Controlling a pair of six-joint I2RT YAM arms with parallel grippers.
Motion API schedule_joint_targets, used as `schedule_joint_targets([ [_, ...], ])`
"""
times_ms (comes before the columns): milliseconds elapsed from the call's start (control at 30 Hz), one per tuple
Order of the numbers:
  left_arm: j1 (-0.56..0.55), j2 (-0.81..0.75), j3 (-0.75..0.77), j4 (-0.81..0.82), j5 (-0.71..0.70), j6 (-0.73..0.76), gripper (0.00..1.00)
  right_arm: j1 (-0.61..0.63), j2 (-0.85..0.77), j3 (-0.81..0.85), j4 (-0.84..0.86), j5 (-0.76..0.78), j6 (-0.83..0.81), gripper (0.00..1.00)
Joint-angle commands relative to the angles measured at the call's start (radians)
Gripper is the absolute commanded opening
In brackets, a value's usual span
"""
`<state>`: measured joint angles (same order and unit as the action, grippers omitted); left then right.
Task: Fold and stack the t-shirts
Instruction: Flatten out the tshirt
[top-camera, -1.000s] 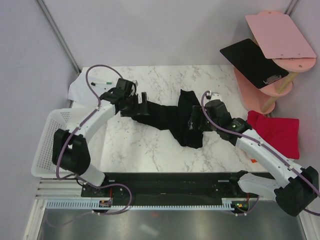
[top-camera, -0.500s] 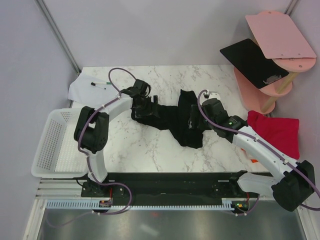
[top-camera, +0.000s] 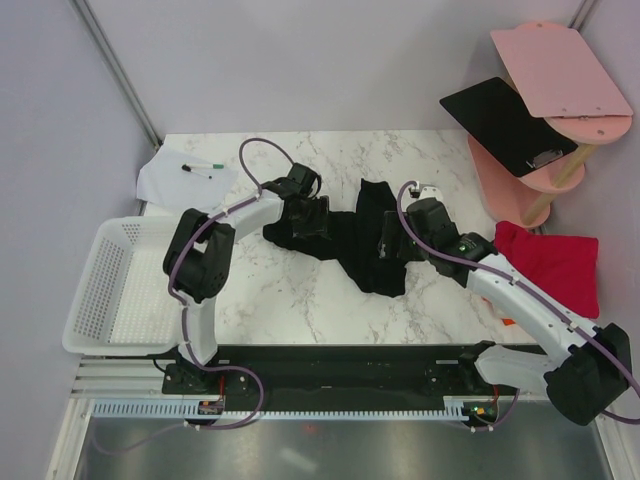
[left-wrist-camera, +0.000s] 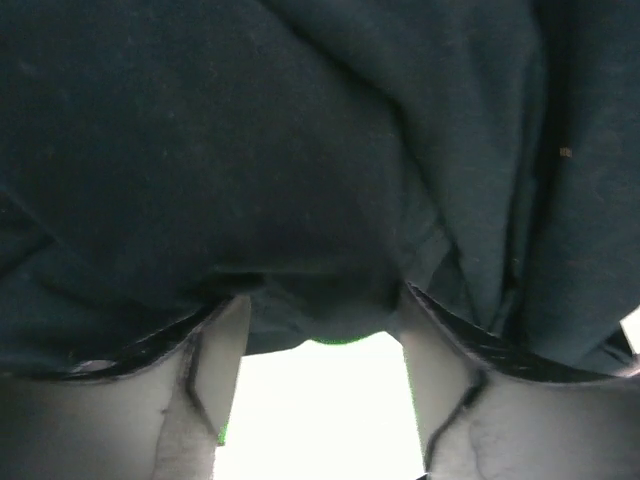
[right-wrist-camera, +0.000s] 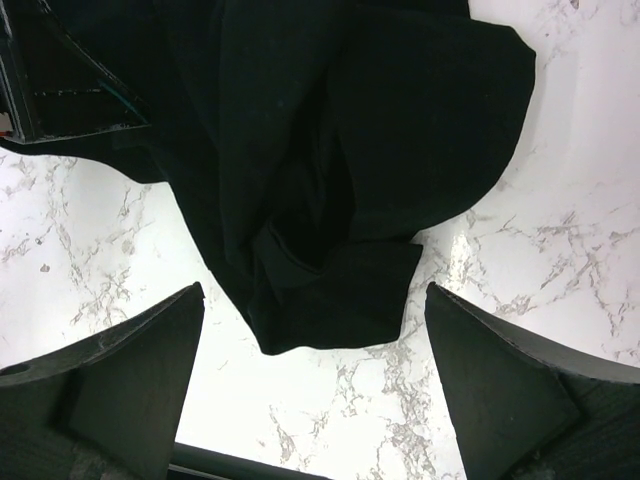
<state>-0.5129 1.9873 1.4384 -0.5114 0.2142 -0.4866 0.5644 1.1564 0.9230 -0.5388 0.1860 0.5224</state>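
Right end effector (right-wrist-camera: 312, 300) hangs wide open above the crumpled black t-shirt (top-camera: 345, 242), left end effector (left-wrist-camera: 320, 320) I cannot tell, and I judge all folding remains.

White basket (top-camera: 110, 290), paper sheet (top-camera: 165, 182) with marker (top-camera: 203, 167), black board (top-camera: 505, 122), pink stand (top-camera: 560, 70)

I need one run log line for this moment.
black shirt: crumpled on table | left gripper: open, cloth between fingers | right gripper: open above shirt
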Motion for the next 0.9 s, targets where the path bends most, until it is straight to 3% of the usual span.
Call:
schedule_joint_targets([
  [0,-0.003,0.01,0.027,0.022,-0.012,-0.018,0.35,-0.008,-0.035,-0.01,0.014,0.009,-0.016,0.98],
  [67,-0.003,-0.001,0.022,0.017,-0.03,-0.017,0.07,-0.012,-0.037,-0.013,0.014,0.012,-0.016,0.98],
  [100,-0.003,-0.013,0.022,0.013,-0.044,-0.014,0.02,-0.011,-0.038,-0.015,0.013,0.012,-0.016,0.98],
  [467,-0.001,-0.196,0.091,-0.101,-0.159,0.046,0.03,-0.021,-0.018,-0.035,0.034,0.021,-0.018,0.98],
  [500,-0.001,-0.199,0.105,-0.131,-0.153,0.055,0.21,-0.021,-0.014,-0.036,0.037,0.017,-0.018,0.98],
  [567,-0.001,-0.185,0.142,-0.162,-0.159,0.077,0.36,-0.023,-0.008,-0.041,0.049,0.007,-0.012,0.98],
  [600,-0.001,-0.179,0.148,-0.171,-0.165,0.08,0.55,-0.021,-0.007,-0.044,0.051,0.001,-0.012,0.98],
  [700,-0.001,-0.173,0.123,-0.187,-0.19,0.079,0.66,-0.023,-0.009,-0.047,0.056,-0.006,-0.01,0.98],
  [867,0.001,-0.188,0.022,-0.168,-0.251,0.049,0.66,-0.023,-0.017,-0.056,0.06,-0.016,-0.015,0.98],
])
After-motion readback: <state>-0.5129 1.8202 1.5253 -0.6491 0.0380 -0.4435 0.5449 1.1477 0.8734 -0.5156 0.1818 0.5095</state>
